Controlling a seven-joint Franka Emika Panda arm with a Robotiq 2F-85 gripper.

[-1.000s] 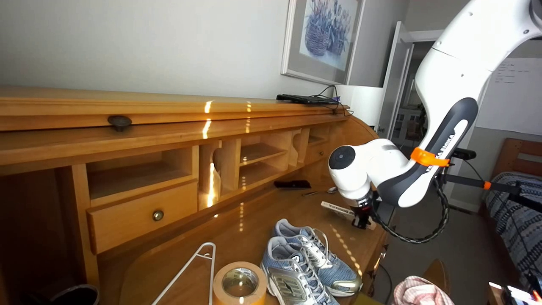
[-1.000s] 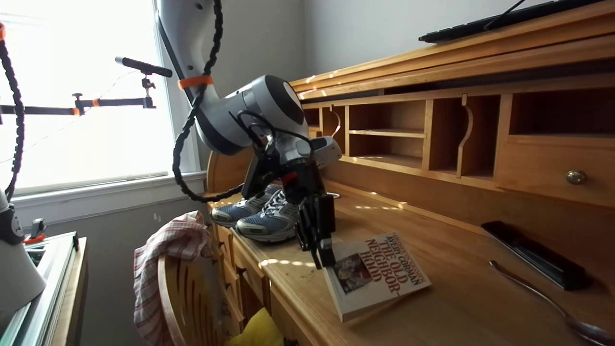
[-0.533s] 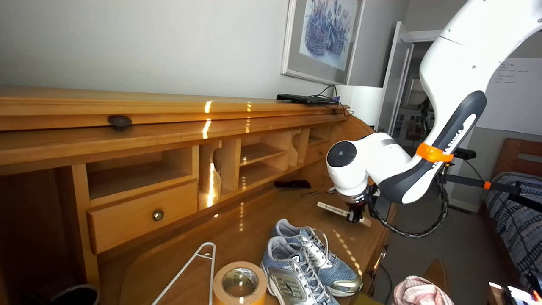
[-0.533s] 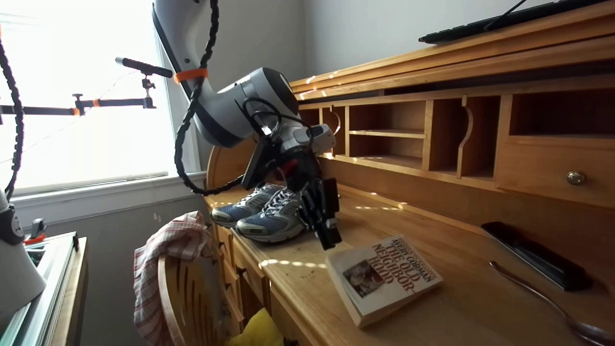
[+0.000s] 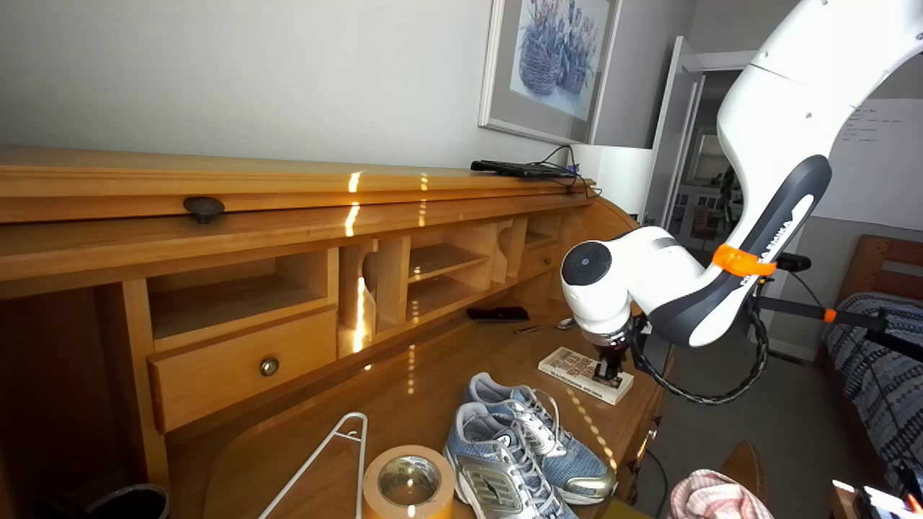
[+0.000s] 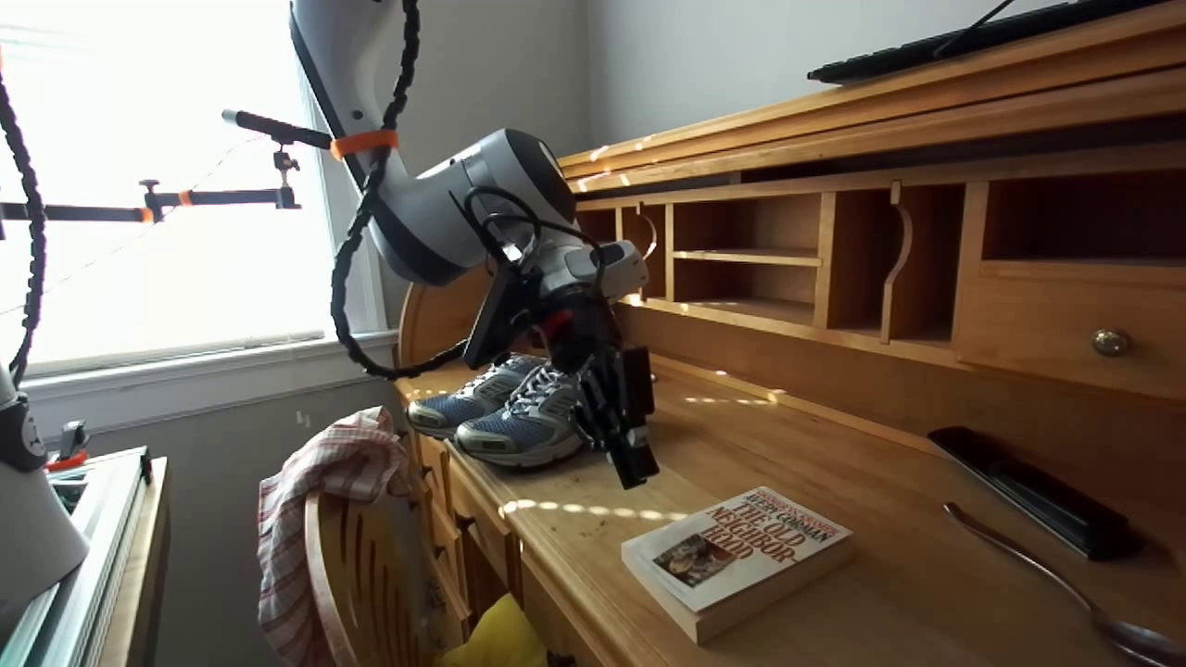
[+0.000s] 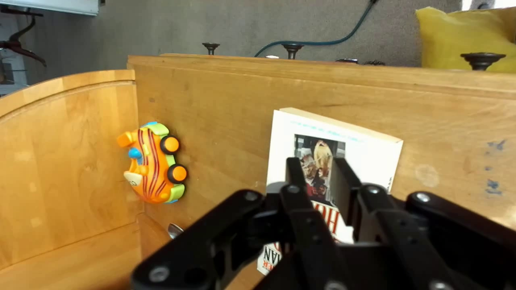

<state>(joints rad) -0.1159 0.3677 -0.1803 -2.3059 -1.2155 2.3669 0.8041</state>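
Your claw (image 7: 316, 163) has only a narrow gap and holds nothing. It hangs near the book (image 6: 738, 560), not touching; the book lies on the desk (image 6: 903, 607). If you lower the claw so narrow, it may press the book and make it slide.

The desk (image 6: 889, 463) carries two shoes (image 5: 497, 461) (a matching pair) and one book (image 6: 738, 560) near its front edge, one spoon (image 6: 1129, 635) and one long black object (image 6: 1033, 496) toward its back edge, one toy car (image 7: 155, 165) by a side edge, plus one tape roll (image 5: 372, 484) and one hanger (image 5: 362, 461).
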